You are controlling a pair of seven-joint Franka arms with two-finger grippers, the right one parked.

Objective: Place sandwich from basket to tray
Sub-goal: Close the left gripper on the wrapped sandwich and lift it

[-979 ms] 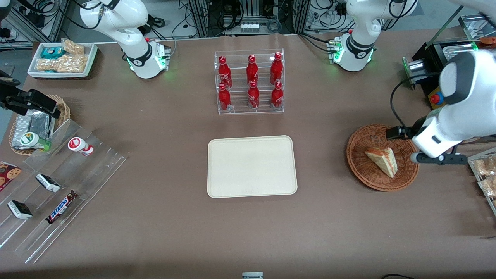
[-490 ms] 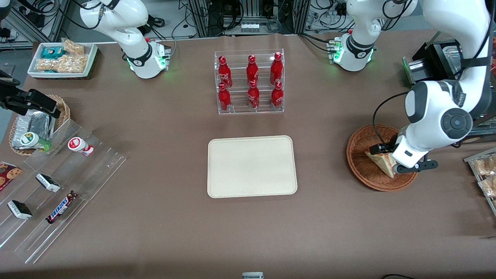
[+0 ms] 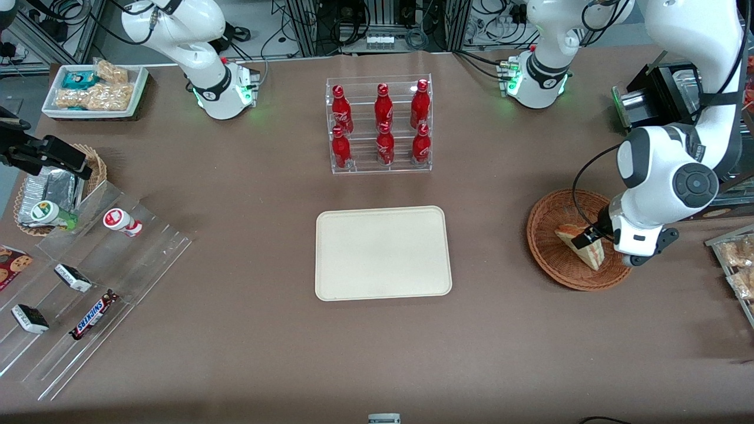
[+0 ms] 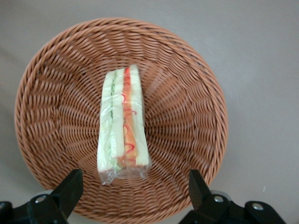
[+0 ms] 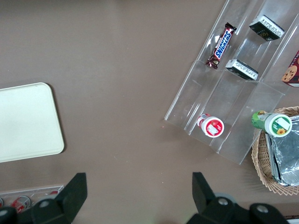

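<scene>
The sandwich [image 3: 591, 254], a plastic-wrapped pale bread wedge with red-orange and green layers, lies in the round reddish-brown wicker basket [image 3: 551, 259] toward the working arm's end of the table. My left gripper [image 3: 596, 240] hangs open just above the sandwich, inside the basket's outline. In the left wrist view the sandwich [image 4: 122, 121] lies in the middle of the basket [image 4: 187, 93], and the gripper [image 4: 134, 189] is empty, with its two fingertips [image 4: 70, 189] spread wider than the wedge's near end. The cream tray [image 3: 383, 253] lies bare at the table's middle and also shows in the right wrist view [image 5: 28, 121].
A clear rack of red bottles [image 3: 380, 123] stands farther from the front camera than the tray. Stepped acrylic racks with snacks [image 3: 88, 277], a small wicker basket with foil packets [image 3: 53, 188] and a white snack tray [image 3: 94, 91] lie toward the parked arm's end. Packaged snacks [image 3: 739, 265] lie beside the basket.
My left arm has lowered and turned its gripper. The gripper was already over the basket and now hangs above the sandwich. The sandwich has not moved.
</scene>
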